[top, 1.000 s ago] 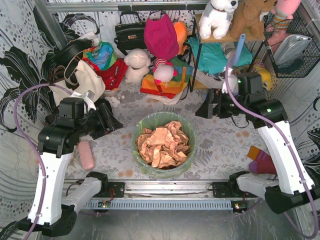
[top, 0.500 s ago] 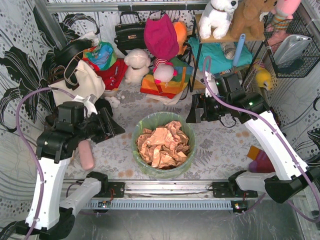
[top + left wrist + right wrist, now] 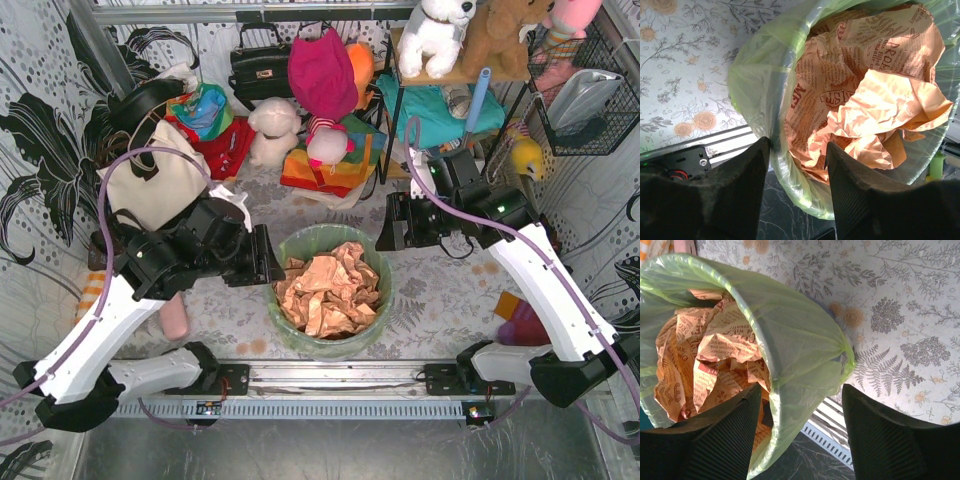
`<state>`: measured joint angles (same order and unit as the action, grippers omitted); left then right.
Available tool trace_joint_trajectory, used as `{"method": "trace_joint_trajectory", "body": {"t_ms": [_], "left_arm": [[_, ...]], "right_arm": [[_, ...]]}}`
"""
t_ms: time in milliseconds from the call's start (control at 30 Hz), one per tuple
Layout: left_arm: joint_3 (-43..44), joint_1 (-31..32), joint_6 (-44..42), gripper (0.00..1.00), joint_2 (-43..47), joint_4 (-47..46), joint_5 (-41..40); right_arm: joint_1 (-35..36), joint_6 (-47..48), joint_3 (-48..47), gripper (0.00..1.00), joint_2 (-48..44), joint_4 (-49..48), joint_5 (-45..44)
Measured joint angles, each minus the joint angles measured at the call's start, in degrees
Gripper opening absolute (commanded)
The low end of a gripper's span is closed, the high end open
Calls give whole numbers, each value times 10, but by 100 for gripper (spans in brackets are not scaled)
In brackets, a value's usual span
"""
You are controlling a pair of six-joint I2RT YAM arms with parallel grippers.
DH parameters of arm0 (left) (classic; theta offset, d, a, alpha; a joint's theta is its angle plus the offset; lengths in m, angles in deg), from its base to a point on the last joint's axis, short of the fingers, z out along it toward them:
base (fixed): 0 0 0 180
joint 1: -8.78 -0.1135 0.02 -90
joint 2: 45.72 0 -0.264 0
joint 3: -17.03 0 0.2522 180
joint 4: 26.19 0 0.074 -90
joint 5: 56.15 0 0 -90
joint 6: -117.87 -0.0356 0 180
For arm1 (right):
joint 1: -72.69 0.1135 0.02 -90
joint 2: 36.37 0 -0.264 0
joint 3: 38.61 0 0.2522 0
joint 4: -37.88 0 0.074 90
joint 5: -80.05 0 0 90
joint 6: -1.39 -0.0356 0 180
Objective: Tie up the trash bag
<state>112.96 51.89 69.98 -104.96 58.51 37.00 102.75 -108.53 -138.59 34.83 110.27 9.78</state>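
The lime-green trash bag point(image 3: 282, 300) lines a round bin in the middle of the table, with crumpled tan-orange paper point(image 3: 327, 290) filling it. My left gripper point(image 3: 272, 258) is at the bag's left rim. In the left wrist view the trash bag point(image 3: 765, 75) rim runs between the jaws of my open left gripper point(image 3: 797, 145), one finger outside the film and one over the paper point(image 3: 875, 100). My right gripper point(image 3: 385, 232) is at the far right rim. In the right wrist view the trash bag point(image 3: 795, 340) folded edge hangs between the jaws of my open right gripper point(image 3: 801, 390).
A pink cylinder point(image 3: 175, 315) lies left of the bin and a purple-and-orange object point(image 3: 520, 325) lies to the right. Handbags, clothes and soft toys point(image 3: 275, 130) crowd the back, beside a shelf rack point(image 3: 440, 75). A metal rail point(image 3: 330, 380) runs along the near edge.
My left arm has swung right up to the bag's left rim. My right arm has come down and left to the far right rim. Both jaws have narrowed.
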Motion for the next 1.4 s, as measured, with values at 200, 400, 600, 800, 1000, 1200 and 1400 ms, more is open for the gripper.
{"method": "trace_joint_trajectory", "body": {"t_ms": [200,400,600,800,1000,1200,1400], "left_arm": [[22,39,25,51,1,42,-37],[36,45,31,50,-10,72,-52],[37,50,31,35,-22,72,-53],[38,51,28,21,-34,73,-67],[56,51,14,13,-63,73,-93],[106,49,-34,10,-121,73,-144],[144,-6,-106,10,-172,52,-148]], "right_arm": [[10,-3,0,55,0,13,9],[19,-7,7,47,-2,19,16],[28,-19,29,30,-7,21,23],[42,-37,33,3,-7,19,29],[46,-61,33,0,-10,16,7],[46,-105,45,0,-26,-7,-34],[46,-153,64,0,-44,-43,-75]]}}
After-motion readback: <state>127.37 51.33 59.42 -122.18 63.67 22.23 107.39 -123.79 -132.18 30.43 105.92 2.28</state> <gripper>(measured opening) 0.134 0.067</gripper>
